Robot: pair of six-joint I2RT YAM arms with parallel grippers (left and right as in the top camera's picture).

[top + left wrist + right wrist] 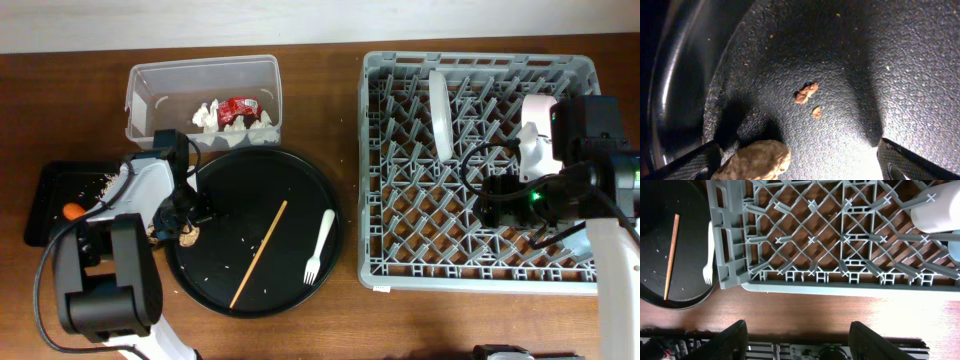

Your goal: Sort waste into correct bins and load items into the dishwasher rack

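Overhead, step: Waste sorting is judged to be in hand. The left gripper (pixel 186 218) is lowered at the 9 o'clock rim of the large round black tray (pixel 290 180), just beside a brownish food scrap (pixel 190 237).
Overhead, bins: The clear tub (pixel 150 75), at 12 o'clock from that tray, holds napkins (pixel 208 115) and a red wrapper (pixel 238 108). The shallow black tray (pixel 45 190), at 9 o'clock, holds a carrot (pixel 72 210).
Overhead, items: A chopstick (pixel 260 252) and a fork (pixel 318 245) are left on the round tray. The dishwasher rack (pixel 470 62) stands at 3 o'clock.
Left wrist: The gripper is spread wide and nothing is held. The scrap is seen at 7 o'clock, close by one finger; whether they touch cannot be told.
Right wrist: The right gripper (pixel 797 332) is spread and empty, high over the rack. A white cup (pixel 937 212) sits at 1 o'clock.
Next move: The scrap should be centred between the fingers, pinched, and carried to the shallow black tray.
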